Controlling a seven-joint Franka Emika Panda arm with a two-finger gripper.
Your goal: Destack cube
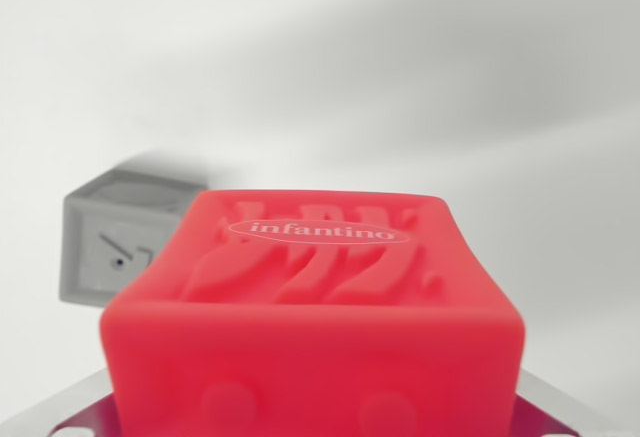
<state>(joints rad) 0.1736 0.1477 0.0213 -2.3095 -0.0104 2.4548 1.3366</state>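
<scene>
A red soft cube (315, 297) with a wavy relief and the word "infantino" on its top face fills the lower middle of the wrist view, very close to the camera. My gripper (315, 407) is shut on it, and only its metal finger parts show, at the bottom left (60, 412) and bottom right (545, 407) corners beside the cube. A grey cube (120, 247) with a raised figure on its side rests on the white surface behind the red cube, toward the wrist view's left, apart from it and partly hidden by it.
A plain white surface (420, 87) with soft shadows stretches across the rest of the view. Nothing else shows on it.
</scene>
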